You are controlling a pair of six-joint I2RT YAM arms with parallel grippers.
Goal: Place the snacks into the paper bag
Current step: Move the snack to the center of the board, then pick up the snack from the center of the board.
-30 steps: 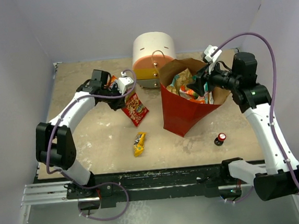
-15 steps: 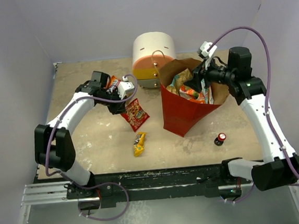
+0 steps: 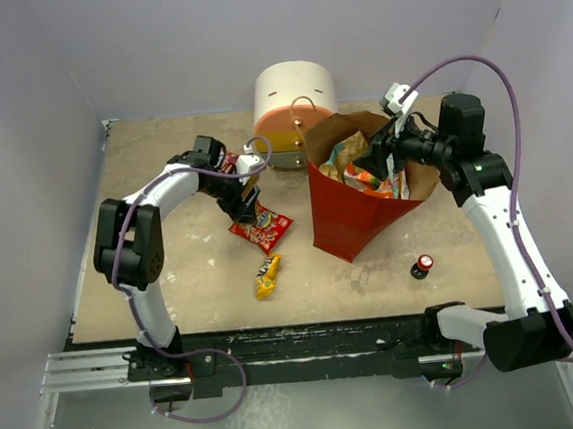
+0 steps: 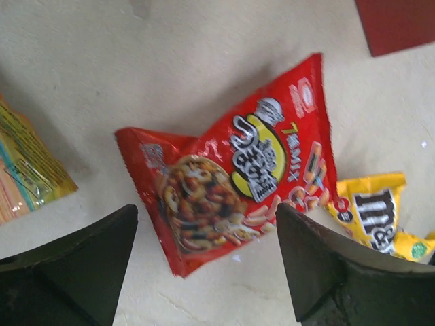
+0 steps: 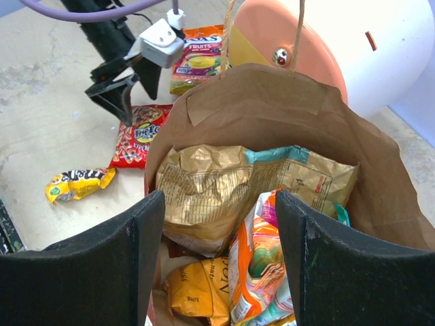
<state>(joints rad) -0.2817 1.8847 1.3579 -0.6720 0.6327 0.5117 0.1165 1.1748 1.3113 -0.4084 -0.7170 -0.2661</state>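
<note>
Left jaws spread above red packet (image 4: pixel 238 170), yellow bar (image 4: pixel 377 217) perhaps touching.

Red snack packet (image 4: pixel 231 183): glossy plastic film, crinkly, some sheen. Yellow candy packet (image 4: pixel 374 219): same glossy film. Paper bag (image 5: pixel 272 115): matt brown kraft inside, creased; outside red, smooth. Chip packets (image 5: pixel 204 193) in it: shiny, wrinkled film. Table (image 3: pixel 171 275): matt, speckled, stone-like, rough-ish. Drawer unit (image 3: pixel 294 91): smooth satin plastic. Left gripper fingers (image 4: pixel 75 265): matt black plastic.
</note>
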